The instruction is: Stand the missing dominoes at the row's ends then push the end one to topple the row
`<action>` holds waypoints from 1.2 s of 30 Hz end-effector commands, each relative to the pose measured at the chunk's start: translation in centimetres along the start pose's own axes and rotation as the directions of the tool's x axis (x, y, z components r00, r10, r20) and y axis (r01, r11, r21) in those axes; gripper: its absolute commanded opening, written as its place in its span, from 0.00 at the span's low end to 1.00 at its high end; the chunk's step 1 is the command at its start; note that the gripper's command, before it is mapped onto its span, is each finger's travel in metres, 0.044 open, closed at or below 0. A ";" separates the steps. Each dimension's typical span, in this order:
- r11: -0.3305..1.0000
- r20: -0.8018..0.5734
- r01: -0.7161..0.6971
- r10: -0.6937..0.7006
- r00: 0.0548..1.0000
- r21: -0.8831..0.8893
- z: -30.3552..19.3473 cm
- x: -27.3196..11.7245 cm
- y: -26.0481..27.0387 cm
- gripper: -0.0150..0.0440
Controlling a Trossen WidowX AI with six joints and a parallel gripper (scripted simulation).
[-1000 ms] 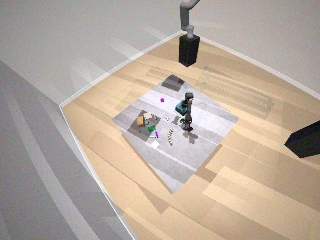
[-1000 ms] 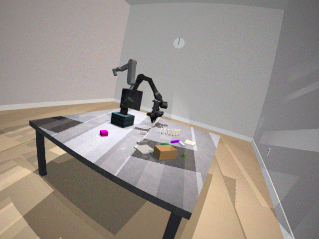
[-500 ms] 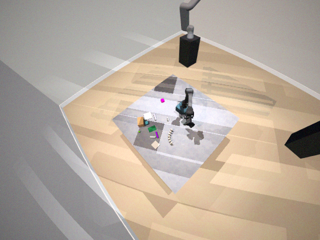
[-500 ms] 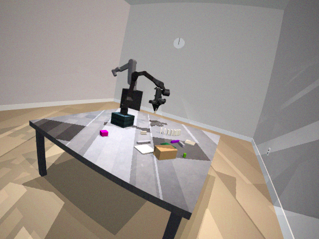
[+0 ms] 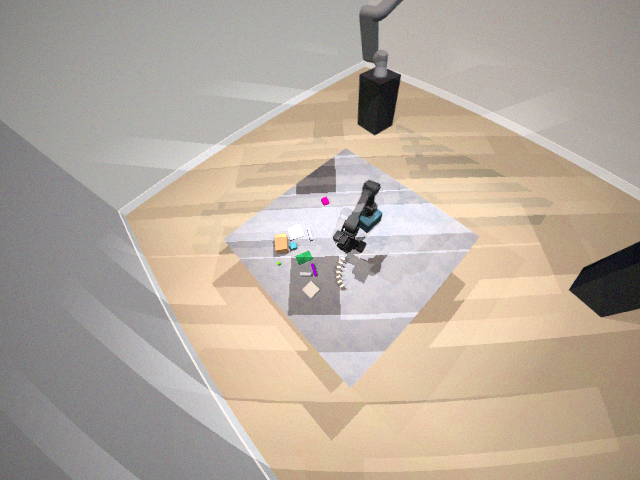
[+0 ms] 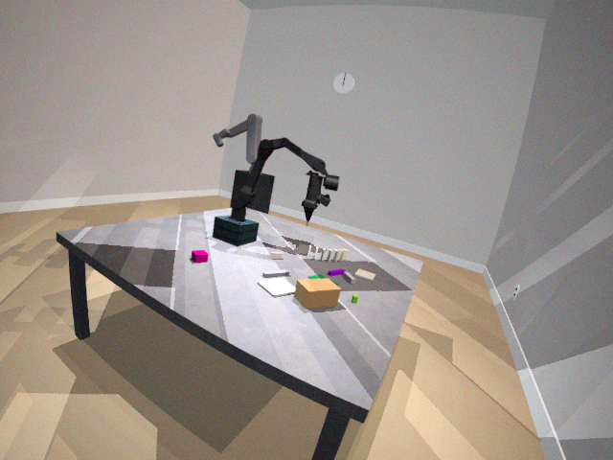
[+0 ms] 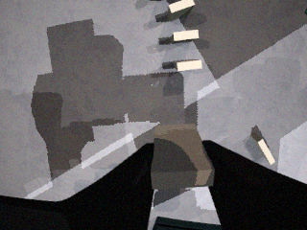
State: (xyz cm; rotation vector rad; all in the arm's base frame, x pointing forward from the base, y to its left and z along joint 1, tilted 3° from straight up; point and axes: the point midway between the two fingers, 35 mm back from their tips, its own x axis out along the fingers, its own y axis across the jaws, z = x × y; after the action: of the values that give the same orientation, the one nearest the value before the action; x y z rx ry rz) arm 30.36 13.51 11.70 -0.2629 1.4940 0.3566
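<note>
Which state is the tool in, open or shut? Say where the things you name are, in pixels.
Shut on a cream rectangular domino (image 7: 182, 155): in the wrist view, both black fingers press its sides.

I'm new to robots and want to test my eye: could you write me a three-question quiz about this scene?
1. True or false: the pincer is holding a domino.
2. Which is larger: the orange-brown box or the magenta block?
3. Fill in the blank: the robot arm is mounted on a ____ base.

Key: 1. True. 2. The orange-brown box. 3. Dark teal.
</note>
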 end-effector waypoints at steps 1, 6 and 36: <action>0.997 -0.009 -0.006 0.005 1.000 -0.079 0.5 0.1 -2.6 0.44; 0.997 -0.009 -0.006 0.005 1.000 -0.079 0.5 0.1 -2.6 0.44; 0.997 -0.010 -0.007 0.006 1.000 -0.079 0.3 13.2 -2.5 0.44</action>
State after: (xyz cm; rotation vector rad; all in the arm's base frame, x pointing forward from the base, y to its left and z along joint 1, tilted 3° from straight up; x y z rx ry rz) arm 32.31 12.18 -1.35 -0.3291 1.4883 0.4209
